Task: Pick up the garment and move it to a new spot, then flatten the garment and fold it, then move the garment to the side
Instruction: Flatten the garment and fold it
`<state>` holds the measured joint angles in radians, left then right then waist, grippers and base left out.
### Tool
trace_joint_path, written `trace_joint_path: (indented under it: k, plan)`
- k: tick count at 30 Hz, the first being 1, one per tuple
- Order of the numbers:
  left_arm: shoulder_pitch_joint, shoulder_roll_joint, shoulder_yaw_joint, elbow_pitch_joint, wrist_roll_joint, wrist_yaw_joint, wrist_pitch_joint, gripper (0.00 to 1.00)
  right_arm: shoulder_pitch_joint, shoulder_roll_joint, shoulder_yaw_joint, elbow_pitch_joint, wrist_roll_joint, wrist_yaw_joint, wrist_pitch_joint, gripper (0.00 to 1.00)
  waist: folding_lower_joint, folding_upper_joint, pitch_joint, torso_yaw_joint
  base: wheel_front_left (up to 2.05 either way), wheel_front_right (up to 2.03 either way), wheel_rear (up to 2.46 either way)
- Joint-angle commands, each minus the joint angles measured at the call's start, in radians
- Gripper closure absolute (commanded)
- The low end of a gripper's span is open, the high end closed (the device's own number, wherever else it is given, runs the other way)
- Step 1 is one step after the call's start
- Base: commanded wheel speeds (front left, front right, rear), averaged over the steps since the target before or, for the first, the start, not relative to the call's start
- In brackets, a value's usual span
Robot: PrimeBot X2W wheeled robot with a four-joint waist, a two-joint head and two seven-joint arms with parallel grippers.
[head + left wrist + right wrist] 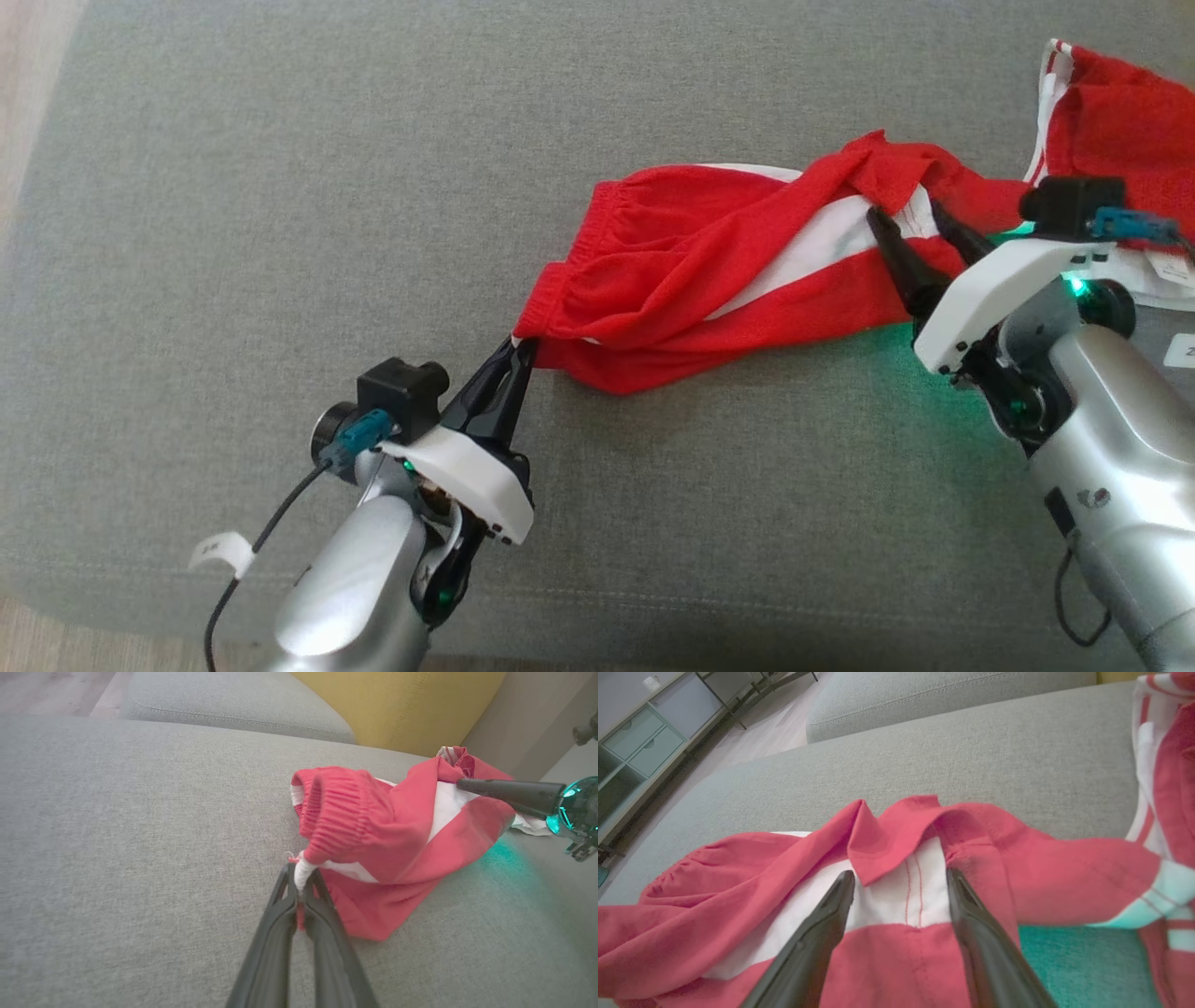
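1. the grey sofa seat (pixel 280 233) takes up most of the head view. In the left wrist view a second grey cushion (pixel 224 700) lies beyond it, with a yellow backrest (pixel 397 704) beside that.
2. a pale drawer unit (pixel 640 742) stands on the wood floor (pixel 752 732) past the sofa, at the upper left of the right wrist view.
3. the garment (pixel 691 252) – red cloth with white stripes – lies crumpled on the seat, right of centre in the head view. it stretches from the left gripper towards the upper right edge, where more red and white cloth is bunched; whether that is the same piece cannot be told.
4. the right gripper (pixel 904 211) has its jaws spread wide over the middle of the garment. its two dark fingers stand either side of a white panel (pixel 920 896) with red stitching and hold nothing; whether the tips press into the cloth is unclear.
5. the left gripper (pixel 523 350) is clamped tight on the near corner of the garment, at the end of the gathered elastic waistband (pixel 597 233) – a small twist of white and red cloth is pinched between its tips.
6. a green glow (pixel 868 345) from the right wrist tints the seat beside the cloth.
7. a small white tag (pixel 224 553) hangs on the left arm's cable.
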<state>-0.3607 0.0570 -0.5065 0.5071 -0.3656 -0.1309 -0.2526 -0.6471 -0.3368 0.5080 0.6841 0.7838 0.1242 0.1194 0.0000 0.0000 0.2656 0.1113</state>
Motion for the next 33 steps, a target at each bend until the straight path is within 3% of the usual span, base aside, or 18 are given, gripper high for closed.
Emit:
trace_joint_path:
  k: [1,2,4,5,13,21,28,33]
  plan:
    - [-0.04,0.006,0.026,-0.026,-0.01,0.0,-0.009,1.0,-0.024,-0.012,0.013,-0.021,0.01,0.007,0.0,0.14,0.0,0.0,-0.001,0.001,0.0,0.0,0.0]
    - [-0.04,0.006,0.026,-0.026,-0.01,0.0,-0.009,1.0,-0.026,-0.013,0.019,-0.018,0.015,0.007,0.003,0.51,0.0,0.0,-0.001,0.002,0.0,0.0,0.0]
    - [-0.04,0.006,0.027,-0.025,-0.01,0.0,-0.009,1.0,-0.028,-0.015,0.03,-0.013,0.024,0.007,0.008,0.76,0.0,0.0,-0.002,0.004,0.0,0.0,0.0]
    - [-0.039,0.006,0.027,-0.025,-0.01,0.0,-0.009,1.0,-0.028,-0.016,0.036,-0.011,0.028,0.007,0.009,1.0,0.0,0.0,-0.004,0.003,0.0,0.0,0.0]
    - [-0.03,0.006,0.028,-0.018,-0.008,0.0,-0.009,1.0,-0.023,-0.043,0.089,-0.021,0.022,0.007,-0.035,1.0,0.0,0.0,-0.029,-0.007,0.0,0.0,0.0]
    - [-0.004,0.008,0.058,-0.023,-0.03,0.0,-0.009,1.0,0.013,-0.118,0.119,-0.117,-0.037,0.007,-0.169,1.0,0.0,0.0,-0.089,-0.032,0.0,0.0,0.0]
    - [-0.033,0.034,0.072,-0.146,-0.138,0.0,-0.007,1.0,0.046,-0.183,0.054,-0.264,-0.116,0.007,-0.314,1.0,0.0,0.0,-0.164,-0.065,0.0,0.0,0.0]
    - [-0.084,0.064,0.097,-0.268,-0.229,0.0,0.058,1.0,0.044,-0.168,-0.058,-0.348,-0.211,0.007,-0.364,1.0,0.0,0.0,-0.228,-0.083,0.0,0.0,0.0]
